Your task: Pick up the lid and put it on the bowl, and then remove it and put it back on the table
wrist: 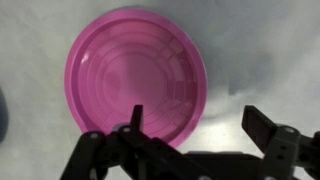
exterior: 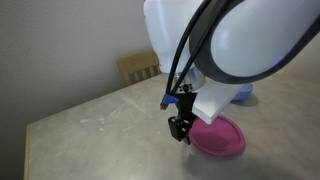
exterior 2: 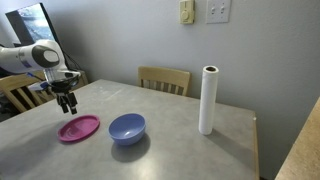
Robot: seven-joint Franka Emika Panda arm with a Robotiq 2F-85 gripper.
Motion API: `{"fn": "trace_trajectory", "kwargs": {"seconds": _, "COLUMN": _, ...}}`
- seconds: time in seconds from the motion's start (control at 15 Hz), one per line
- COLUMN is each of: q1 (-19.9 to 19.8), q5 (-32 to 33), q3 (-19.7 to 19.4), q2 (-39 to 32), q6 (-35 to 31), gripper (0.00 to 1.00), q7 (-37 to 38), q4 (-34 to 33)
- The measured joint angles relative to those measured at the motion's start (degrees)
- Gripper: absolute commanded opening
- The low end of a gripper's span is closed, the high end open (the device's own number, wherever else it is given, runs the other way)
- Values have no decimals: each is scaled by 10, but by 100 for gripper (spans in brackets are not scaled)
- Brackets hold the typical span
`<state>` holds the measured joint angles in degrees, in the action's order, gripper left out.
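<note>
gripper (exterior 2: 66, 104), one, jaws spread wide and empty, hanging over one edge of the lid (exterior 2: 78, 128) without touching it; the lid lies flat on the table (exterior 2: 190, 150), just beside the bowl (exterior 2: 127, 127), the two apart. surface: grey stone-look top with pale scuffs and a straight edge, set in a room with a plain pale wall carrying two wall plates (exterior 2: 217, 10). count: one pink lid, one blue bowl, one upright white paper roll (exterior 2: 208, 100) well apart from the bowl, two wooden chairs (exterior 2: 164, 78) at the table's edges.
</note>
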<state>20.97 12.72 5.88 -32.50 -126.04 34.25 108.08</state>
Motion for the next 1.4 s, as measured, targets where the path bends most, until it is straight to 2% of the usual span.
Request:
{"fn": "trace_trajectory", "kwargs": {"seconds": 1.0, "q1": 7, "q5": -14, "q3": -4, "q2": -11, "q6": 0, "gripper": 100, "q7": -7, "q4": -7}}
{"fn": "trace_trajectory", "kwargs": {"seconds": 1.4, "q1": 15, "q5": -1, "q3": -24, "q2": -13, "q6": 2, "gripper": 100, "q7": 0, "q4": -7}}
